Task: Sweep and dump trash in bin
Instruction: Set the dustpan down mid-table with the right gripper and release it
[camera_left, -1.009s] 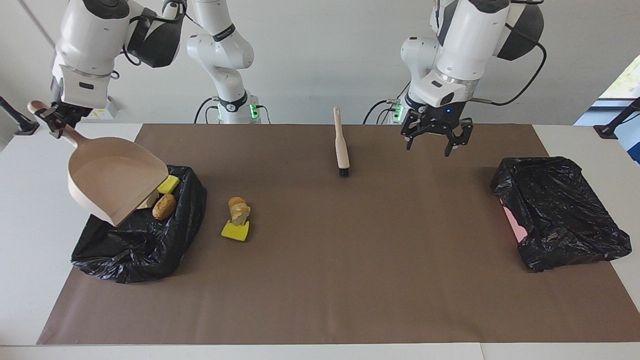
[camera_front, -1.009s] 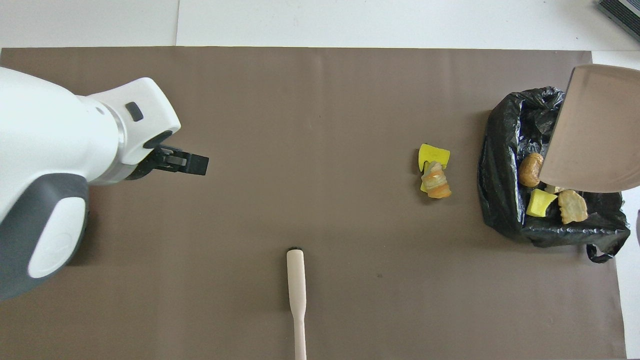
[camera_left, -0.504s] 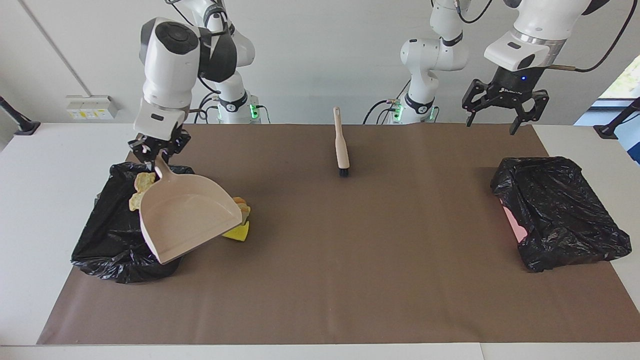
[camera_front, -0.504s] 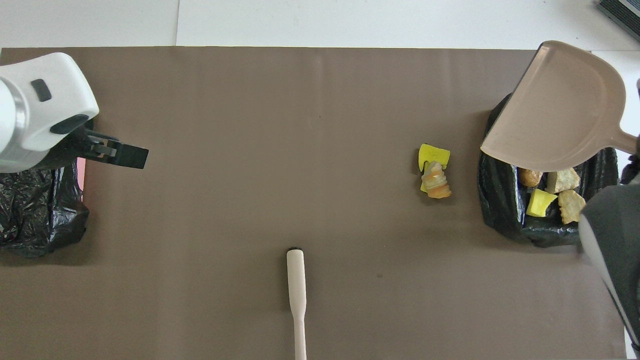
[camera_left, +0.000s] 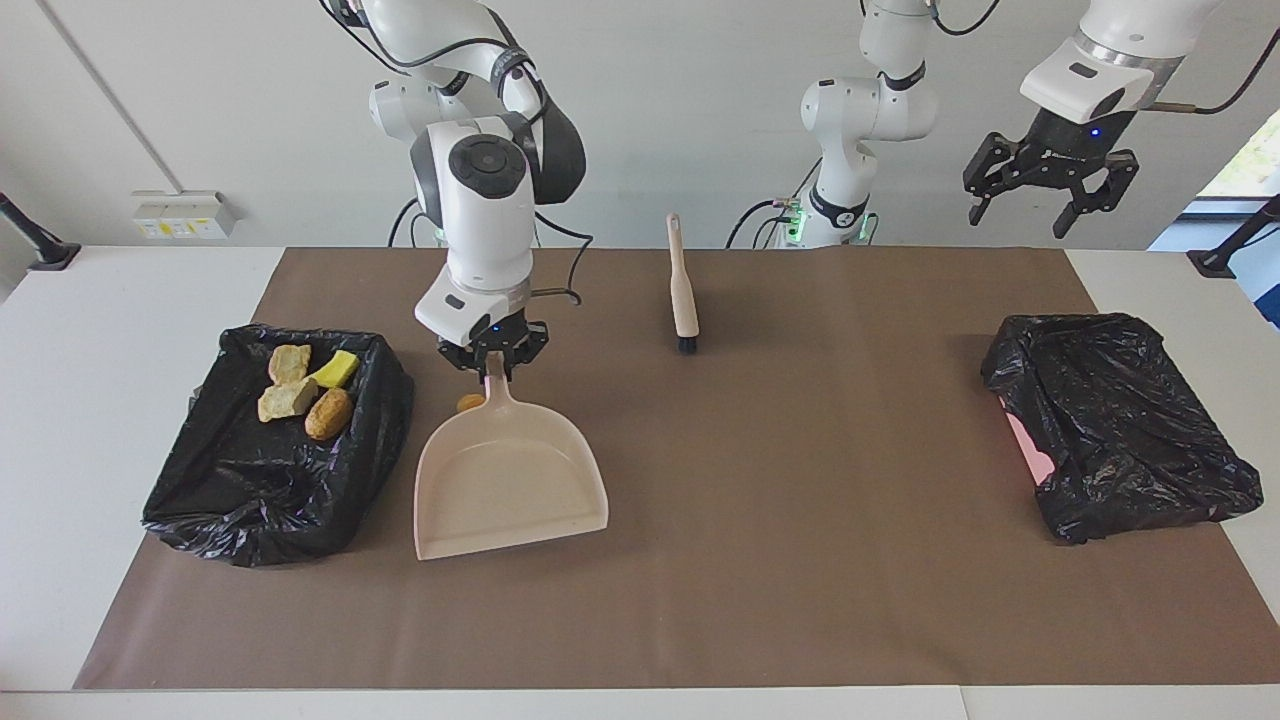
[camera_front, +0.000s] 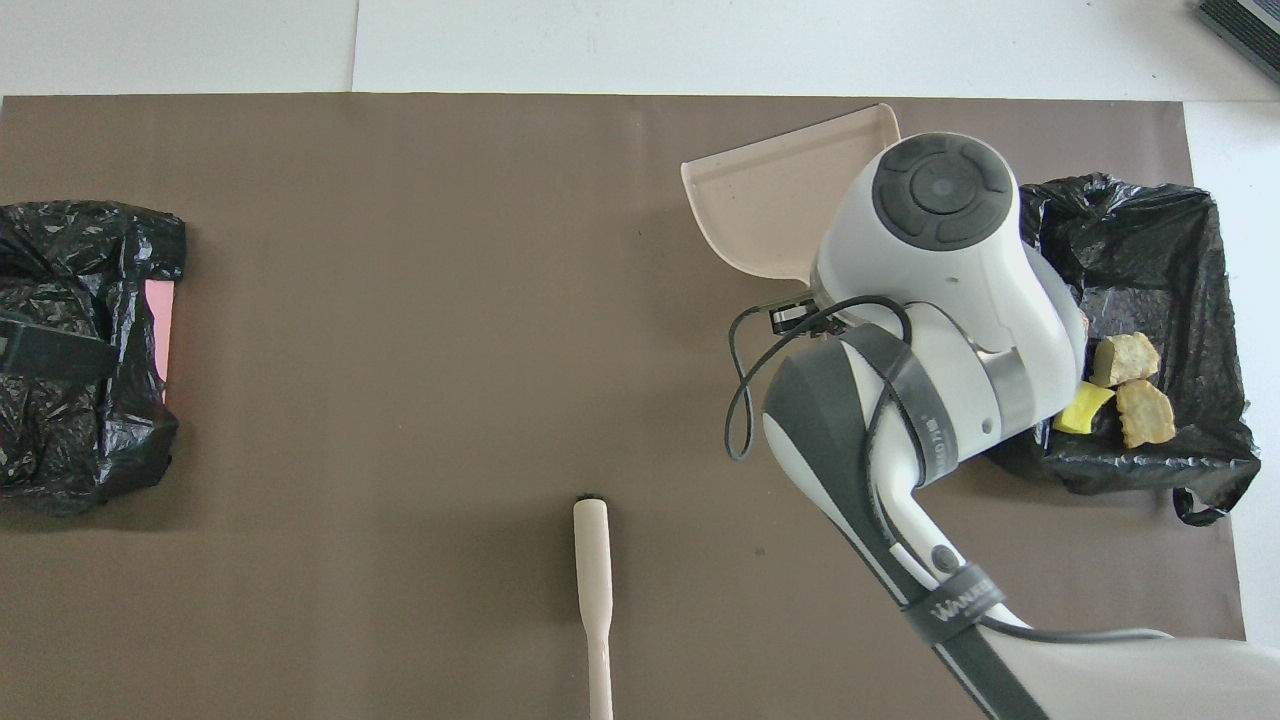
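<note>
Facing view, centre of frame toward the right arm's end: right gripper (camera_left: 493, 362) clamped on the handle of the dustpan (camera_left: 510, 480), pan over the brown mat (camera_left: 800, 600), open mouth pointing to the bottom of the frame. The lip is well above the mat. Judged reason for this hold: the pan is empty and is being set beside the leftover trash for another scoop. One orange-brown lump (camera_left: 470, 402) shows just beside the handle, partly hidden by the pan; whether more lies under it cannot be seen. Bin (camera_left: 270, 500), lined with a black bag, sits at mid-height of the frame at the right arm's end, just beside the pan. The trash in it counts four: three tan-to-brown lumps (camera_left: 288, 400) and one yellow sponge chunk (camera_left: 338, 370). Brush (camera_left: 684, 290) lies untouched in the upper middle, bristles toward frame centre, so sweeping has no tool in hand yet. Left gripper (camera_left: 1050, 185) waits raised in the upper corner at the left arm's end, fingers spread and empty, above a second black-bagged bin (camera_left: 1120, 420) with a pink patch at its edge. Count: two arms, one dustpan, one brush, two bins, five visible pieces of trash
</note>
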